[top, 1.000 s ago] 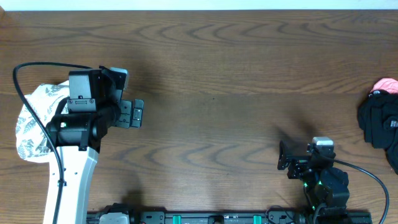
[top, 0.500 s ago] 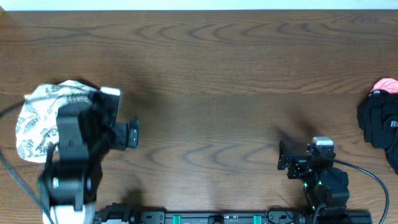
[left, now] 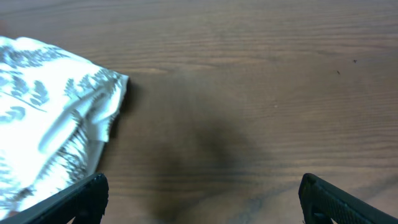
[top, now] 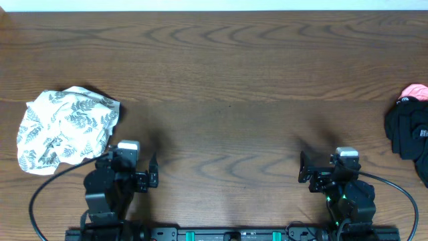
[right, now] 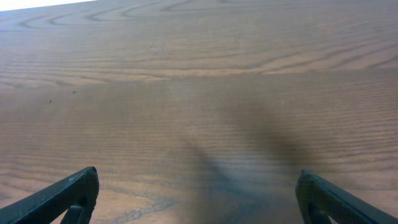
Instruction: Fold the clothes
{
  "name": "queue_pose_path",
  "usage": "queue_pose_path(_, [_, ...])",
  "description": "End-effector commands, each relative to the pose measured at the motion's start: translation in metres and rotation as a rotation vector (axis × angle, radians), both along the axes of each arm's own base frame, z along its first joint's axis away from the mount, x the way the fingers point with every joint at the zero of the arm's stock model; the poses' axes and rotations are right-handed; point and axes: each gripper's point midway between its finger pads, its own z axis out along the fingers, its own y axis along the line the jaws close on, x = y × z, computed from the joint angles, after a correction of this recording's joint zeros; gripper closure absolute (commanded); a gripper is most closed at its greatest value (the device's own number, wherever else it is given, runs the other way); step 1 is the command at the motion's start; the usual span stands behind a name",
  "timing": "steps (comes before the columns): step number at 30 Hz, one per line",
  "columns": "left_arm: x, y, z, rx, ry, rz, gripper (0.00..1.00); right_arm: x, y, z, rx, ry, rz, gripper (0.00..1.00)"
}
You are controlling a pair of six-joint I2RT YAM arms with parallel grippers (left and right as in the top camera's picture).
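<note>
A cream-white garment printed with grey-green fern leaves [top: 67, 130] lies in a bunched, rounded heap at the table's left side. The left wrist view shows it at the left edge, fern garment [left: 43, 130]. My left gripper [top: 152, 179] sits low near the front edge, to the right of and nearer than the heap, apart from it. It is open, left gripper [left: 203, 185], with bare wood between its fingers. A black garment [top: 409, 134] lies at the far right edge. My right gripper [top: 304, 175] rests near the front right, open, right gripper [right: 197, 178], over bare wood.
A pink item [top: 414, 90] peeks out just behind the black garment at the right edge. The brown wooden table [top: 227, 80] spans the whole view. A black rail with the arm bases [top: 227, 234] runs along the front edge.
My left arm has pulled back from over the fern garment to the front edge, uncovering the heap. Its jaws stayed open and empty. The right arm has not moved.
</note>
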Motion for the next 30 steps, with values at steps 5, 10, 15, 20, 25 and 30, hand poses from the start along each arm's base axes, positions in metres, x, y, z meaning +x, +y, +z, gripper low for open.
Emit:
queue_pose_path(5, [-0.002,-0.004,-0.027,-0.053,-0.019,0.008,0.02,0.000,-0.001,0.000,0.008,-0.004,-0.008,0.01])
queue_pose_path(10, [-0.004,-0.012,-0.044,-0.053,-0.010,-0.028,0.02,0.000,-0.001,0.000,0.008,-0.004,-0.008,0.01])
queue_pose_path(15, [-0.001,-0.011,-0.039,-0.043,-0.061,-0.027,0.02,0.000,-0.001,0.000,0.008,-0.004,-0.008,0.01])
queue_pose_path(20, [-0.001,-0.010,-0.037,-0.041,-0.074,-0.023,0.02,0.000,-0.001,0.000,0.008,-0.004,-0.008,0.01])
queue_pose_path(25, [-0.001,-0.010,-0.037,-0.041,-0.072,-0.023,0.02,0.000,-0.001,0.000,0.008,-0.004,-0.008,0.01])
queue_pose_path(30, [-0.001,-0.010,-0.037,-0.041,-0.072,-0.023,0.02,0.000,-0.001,0.000,0.008,-0.004,-0.009,0.01])
